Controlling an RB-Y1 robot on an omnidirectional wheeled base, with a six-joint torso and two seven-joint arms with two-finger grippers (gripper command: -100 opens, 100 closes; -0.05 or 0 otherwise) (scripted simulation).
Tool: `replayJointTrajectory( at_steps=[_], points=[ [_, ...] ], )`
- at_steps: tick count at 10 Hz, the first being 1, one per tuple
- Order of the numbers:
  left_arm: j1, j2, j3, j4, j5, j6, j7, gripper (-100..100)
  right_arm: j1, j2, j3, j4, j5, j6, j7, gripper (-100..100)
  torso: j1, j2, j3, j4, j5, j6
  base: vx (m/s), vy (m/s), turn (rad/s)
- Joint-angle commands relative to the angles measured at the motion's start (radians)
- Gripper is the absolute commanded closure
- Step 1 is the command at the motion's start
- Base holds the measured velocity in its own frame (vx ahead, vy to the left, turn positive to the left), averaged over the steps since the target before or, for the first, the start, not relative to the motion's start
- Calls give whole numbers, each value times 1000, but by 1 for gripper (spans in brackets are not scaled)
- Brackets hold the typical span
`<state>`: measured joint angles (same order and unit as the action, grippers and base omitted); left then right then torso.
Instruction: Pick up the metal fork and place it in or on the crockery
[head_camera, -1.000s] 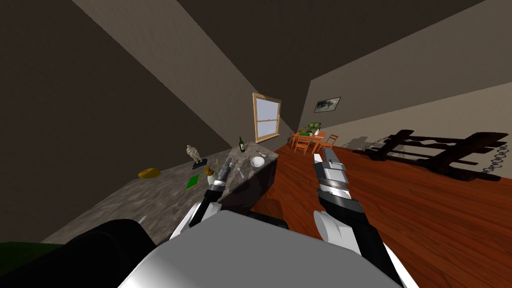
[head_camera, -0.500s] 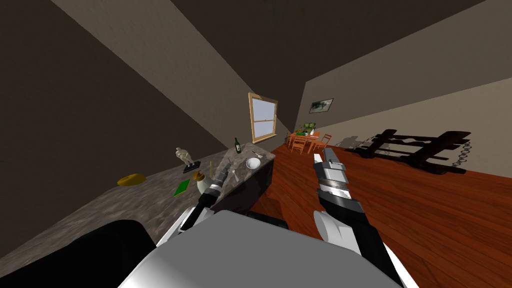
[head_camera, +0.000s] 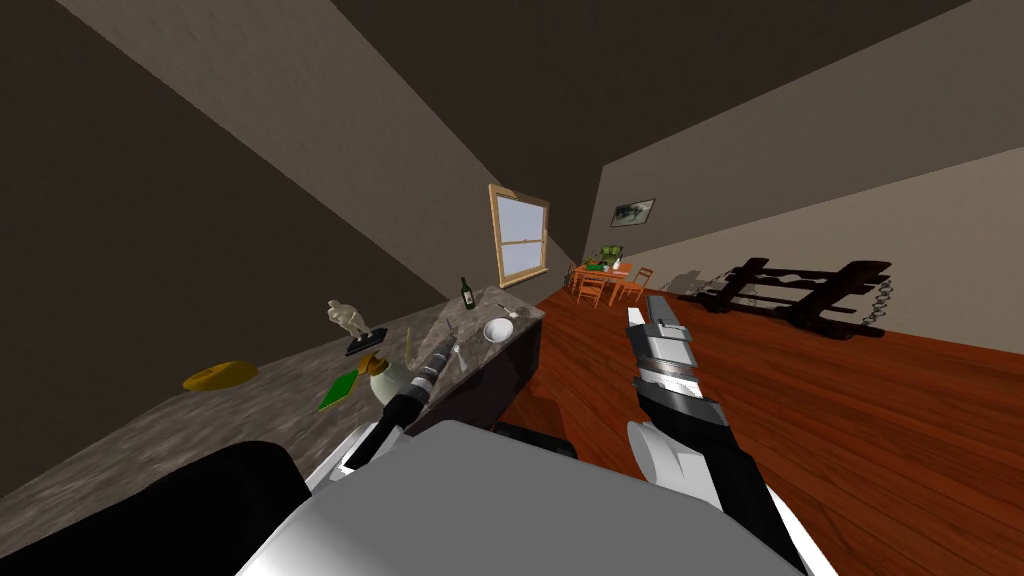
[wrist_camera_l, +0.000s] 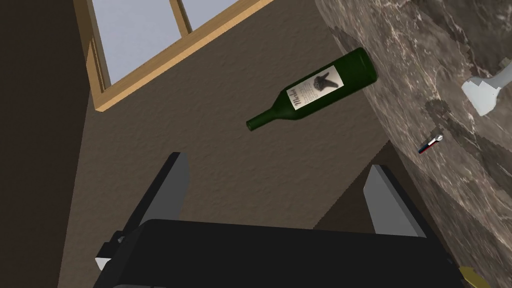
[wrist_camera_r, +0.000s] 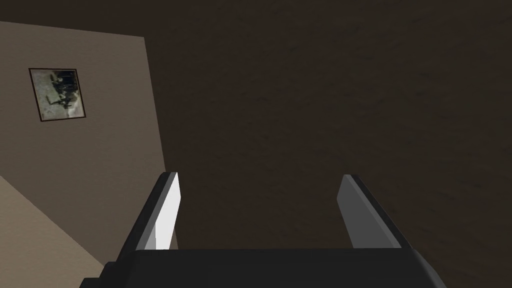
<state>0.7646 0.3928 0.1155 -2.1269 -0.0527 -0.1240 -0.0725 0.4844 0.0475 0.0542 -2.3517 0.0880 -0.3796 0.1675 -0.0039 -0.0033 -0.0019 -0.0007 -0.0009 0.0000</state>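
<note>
White bowl (head_camera: 497, 329) stands at far end of marble counter (head_camera: 250, 400); fork (head_camera: 459, 353) lies on the counter just left of it; my left gripper (wrist_camera_l: 274, 197) reaches near the fork, fingers spread, holding nothing; right gripper (wrist_camera_r: 257, 210) raised at right, likewise spread.

Too small in the head view to read as tines or handle: the fork (head_camera: 459, 352), a pale sliver toward the bench's (head_camera: 200, 430) far end, just beside the left end effector (head_camera: 449, 335). Partly covered by the left forearm: a white round vessel (head_camera: 386, 380) at the bench's front edge. Cut off by the left wrist view's edge: a pale grey piece (wrist_camera_l: 484, 92) on the bench, cannot tell what. Near it, a tiny red, black and silver item (wrist_camera_l: 430, 145), unidentifiable. Window frame (wrist_camera_l: 150, 69) cropped too.
</note>
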Motion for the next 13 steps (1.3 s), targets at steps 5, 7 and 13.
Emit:
replayJointTrajectory(
  at_steps=[5, 7, 13],
  points=[
    [68, 115, 22, 35, 14, 115, 0, -100, 0, 0, 0, 0, 0, 0, 0, 0, 1, 0, 0, 0, 0, 0, 52, -47, -66],
    [95, 161, 33, 49, 20, 157, 0, -100, 0, 0, 0, 0, 0, 0, 0, 0, 1, 0, 0, 0, 0, 0, 56, -50, -75],
    [182, 329, 71, 97, 39, 297, 2, -100, 0, 0, 0, 0, 0, 0, 0, 0, 0, -1, 0, 0, 0, 0, 65, -55, -73]
  ],
)
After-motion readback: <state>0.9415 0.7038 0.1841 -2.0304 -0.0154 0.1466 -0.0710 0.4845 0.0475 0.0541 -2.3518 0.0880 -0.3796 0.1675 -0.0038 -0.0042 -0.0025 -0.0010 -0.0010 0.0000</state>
